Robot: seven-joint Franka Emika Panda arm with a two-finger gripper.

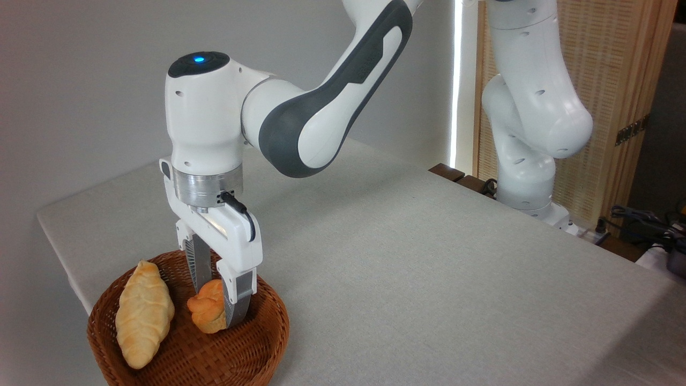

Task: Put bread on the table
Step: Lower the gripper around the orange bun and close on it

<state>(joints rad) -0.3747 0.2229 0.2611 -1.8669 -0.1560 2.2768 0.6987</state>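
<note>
Hand [217, 313] open around bread [206, 312] inside basket [268, 335]; bun's right side hidden behind near finger [238, 300].

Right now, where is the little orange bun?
The bread sits in the wicker basket at the lower left, between the end effector's fingers, right of the longer pale loaf.

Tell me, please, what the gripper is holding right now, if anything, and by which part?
The gripper is holding nothing; it is open around the small orange-golden bun, one finger on each side, inside the round brown wicker basket.
</note>
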